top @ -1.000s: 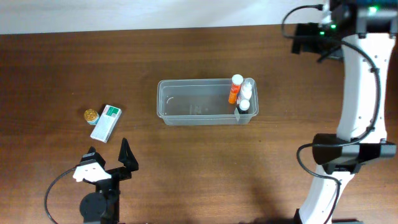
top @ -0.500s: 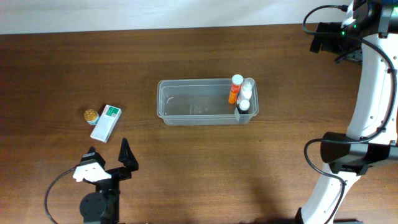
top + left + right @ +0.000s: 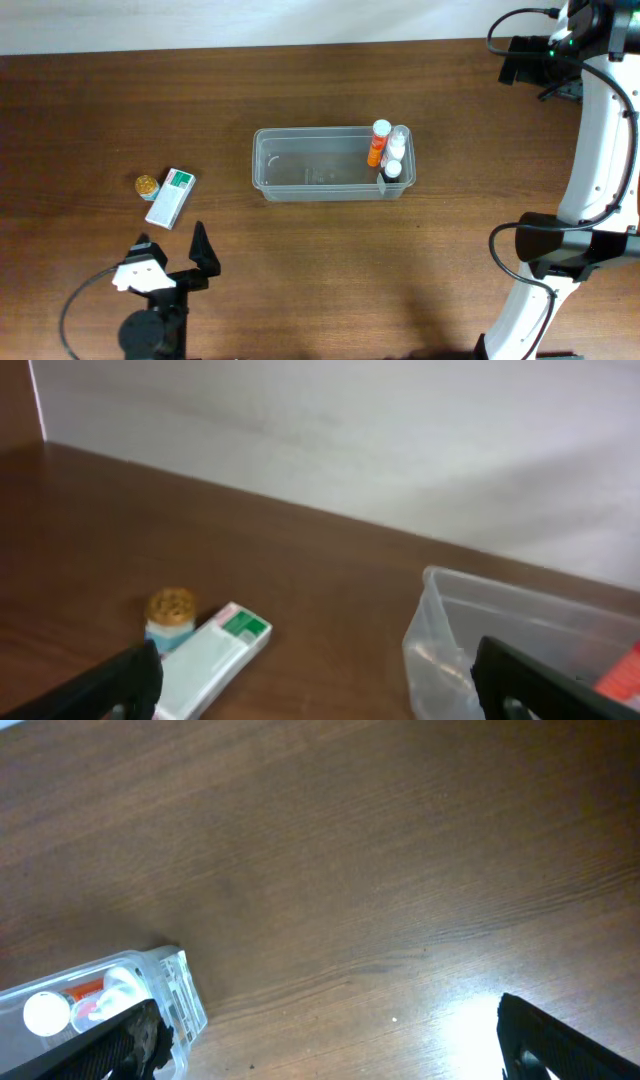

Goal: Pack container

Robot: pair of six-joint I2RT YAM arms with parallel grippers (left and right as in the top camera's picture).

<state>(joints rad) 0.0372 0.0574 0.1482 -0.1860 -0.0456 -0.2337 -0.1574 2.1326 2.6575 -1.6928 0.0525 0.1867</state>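
Observation:
The clear container lies at the table's middle. At its right end stand an orange bottle and two white bottles. A white-and-green box and a small gold-capped bottle lie on the table at the left. My left gripper is open and empty, just in front of the box. In the left wrist view the box, gold-capped bottle and container lie ahead of the open jaws. My right gripper is raised at the far right, open and empty, with the container's corner at its left.
The brown wooden table ends at a pale wall along the back. The white right arm and its base stand at the right side. The left arm's base sits at the front left.
The right arm has swung to the right, away from the container. The left gripper has risen slightly. The objects have not moved.

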